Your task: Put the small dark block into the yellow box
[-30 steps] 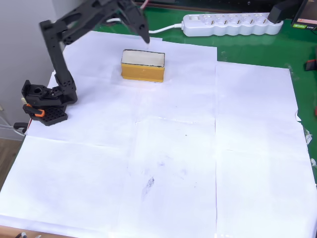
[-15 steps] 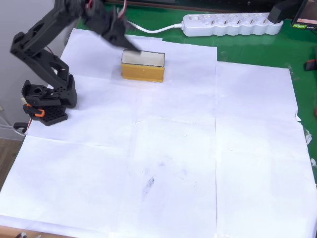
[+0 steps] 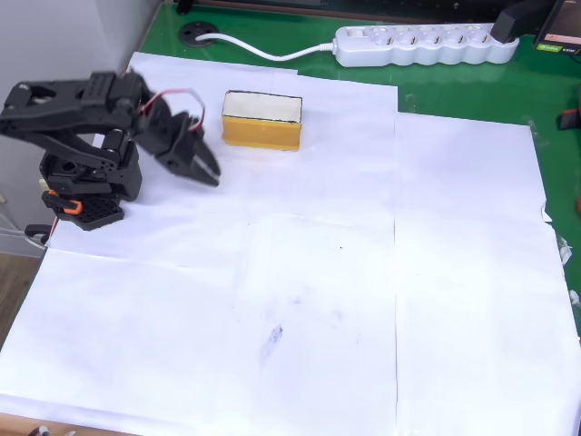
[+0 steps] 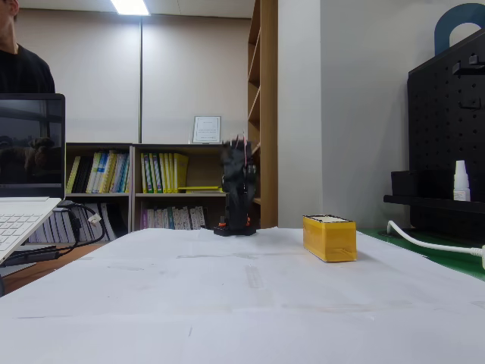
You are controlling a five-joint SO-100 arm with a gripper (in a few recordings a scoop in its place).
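Note:
The yellow box [image 3: 261, 121] stands on white paper at the back of the table, and its pale cream inside faces up with no dark shape showing in it. The fixed view has the yellow box [image 4: 329, 237] right of centre. The small dark block is hidden from both views. My black gripper [image 3: 211, 173] hangs left of and nearer than the box, apart from it. Its fingers taper to one point, shut with nothing in them. The folded arm [image 4: 239, 189] is blurred in the fixed view, behind and left of the box.
A white power strip [image 3: 427, 45] with its cable lies on the green mat behind the paper. The arm's base [image 3: 86, 195] sits at the left edge. A laptop [image 4: 26, 189] stands at the left, with a person [image 4: 19, 61] behind it. White paper [image 3: 363, 300] covers the table.
The arm has swung back from above the yellow box's far left corner, folding down and to the left toward its base. The box has not moved.

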